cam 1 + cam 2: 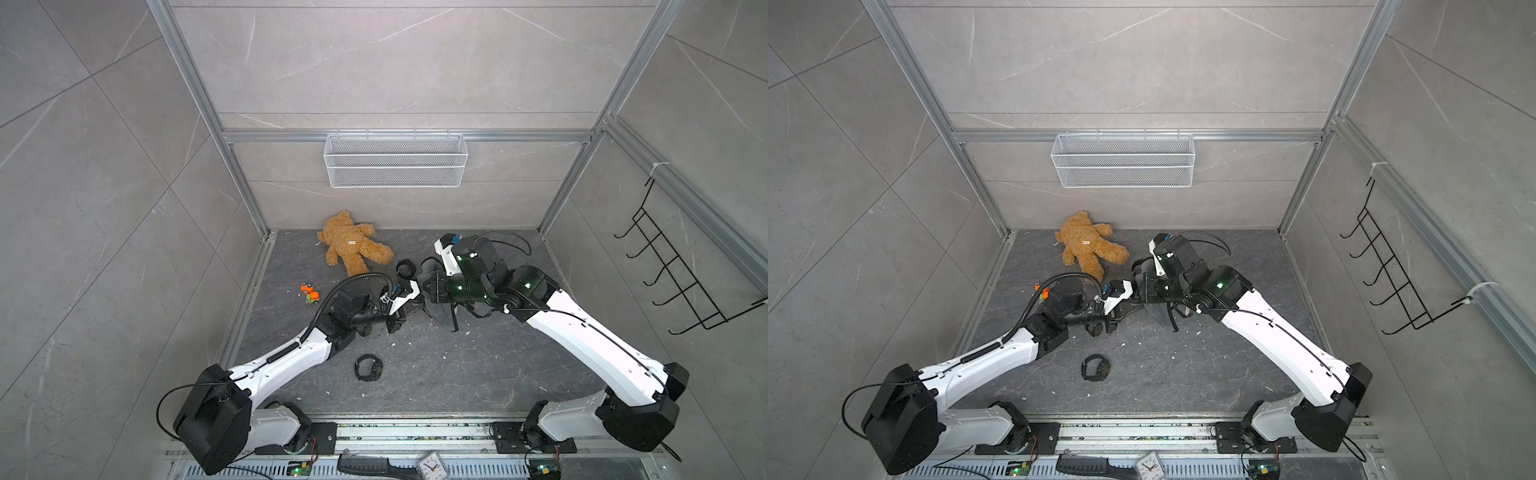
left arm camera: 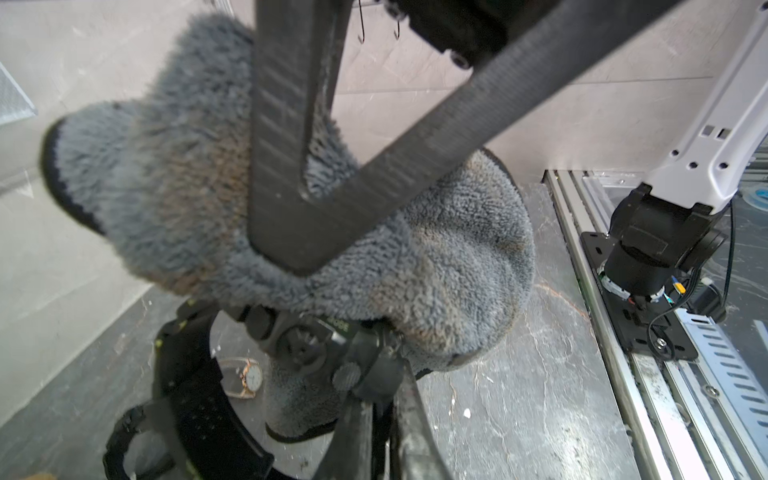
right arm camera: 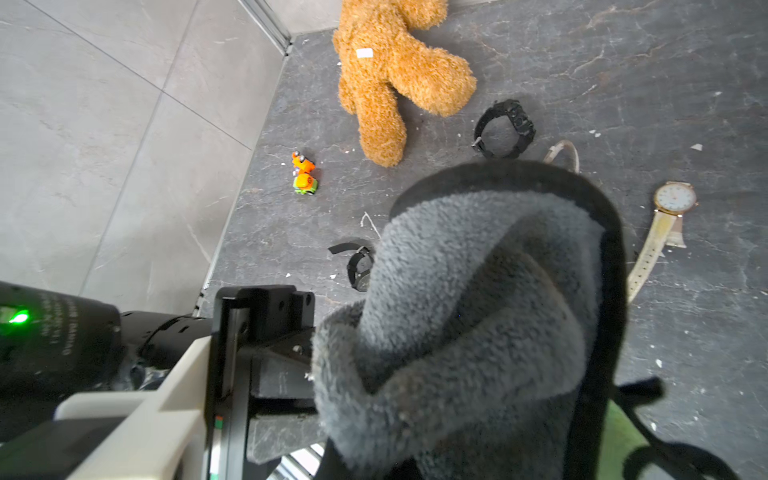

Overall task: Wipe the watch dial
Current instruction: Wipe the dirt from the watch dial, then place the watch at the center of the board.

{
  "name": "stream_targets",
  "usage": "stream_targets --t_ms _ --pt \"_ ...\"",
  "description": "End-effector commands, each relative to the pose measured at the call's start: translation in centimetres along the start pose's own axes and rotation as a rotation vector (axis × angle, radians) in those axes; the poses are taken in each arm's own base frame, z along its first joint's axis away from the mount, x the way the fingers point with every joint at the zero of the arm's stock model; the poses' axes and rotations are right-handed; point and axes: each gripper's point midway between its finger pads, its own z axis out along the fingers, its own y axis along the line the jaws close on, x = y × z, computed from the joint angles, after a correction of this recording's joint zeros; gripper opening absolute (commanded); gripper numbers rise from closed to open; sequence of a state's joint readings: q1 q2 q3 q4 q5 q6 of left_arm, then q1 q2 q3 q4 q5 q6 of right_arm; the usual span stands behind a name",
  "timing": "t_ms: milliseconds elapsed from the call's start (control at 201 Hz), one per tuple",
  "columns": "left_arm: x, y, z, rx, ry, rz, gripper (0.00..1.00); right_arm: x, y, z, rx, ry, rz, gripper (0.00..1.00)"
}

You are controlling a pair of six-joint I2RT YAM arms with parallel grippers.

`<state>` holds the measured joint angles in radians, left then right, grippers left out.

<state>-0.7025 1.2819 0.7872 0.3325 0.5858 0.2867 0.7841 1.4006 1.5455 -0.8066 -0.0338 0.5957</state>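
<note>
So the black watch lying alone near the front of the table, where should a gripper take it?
Probably the band opposite the case, coming straight down, one finger inside the loop and one outside. The black watch stands on edge on the table, strap closed into a ring that opens upward in both top views, bulky case at one side; this keeps the grip off the case.

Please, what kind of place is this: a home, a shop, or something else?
Probably a robot test cell, not a home: an aluminium frame holds tile-look walls, two arms are bolted to a rail, and odd props like a teddy bear lie about.
</note>
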Motion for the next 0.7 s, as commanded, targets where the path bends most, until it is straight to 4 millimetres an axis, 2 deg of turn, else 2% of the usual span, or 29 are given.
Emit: stream_targets --t_ms 0,105,264,334,483,697 --pt "-7.2 1.1 -0.8 -0.020 -0.181 0.125 0.00 1.8 -2.5 1.6 0.075 0.061 0.045 0.00" --pt "-6.1 2.2 -0.3 -0.009 -0.109 0.039 0.00 1.2 -5.9 0.4 0.156 0.046 0.094 0.00" --pt "-4.5 3.5 1.0 -0.018 0.004 -0.076 0.00 0.3 -13.2 -4.1 0.342 0.011 0.183 0.00" --pt "-3.9 4.2 1.5 -0.038 0.036 -0.123 0.00 0.2 -15.2 -5.8 0.406 0.004 0.193 0.00" --pt "-1.8 5.9 3.1 -0.065 0.163 -0.269 0.00 0.2 -17.1 -8.0 0.484 -0.009 0.201 0.00" --pt "0.9 6.9 5.3 -0.065 0.300 -0.416 0.00 0.5 -18.4 -9.2 0.532 -0.036 0.229 0.00"
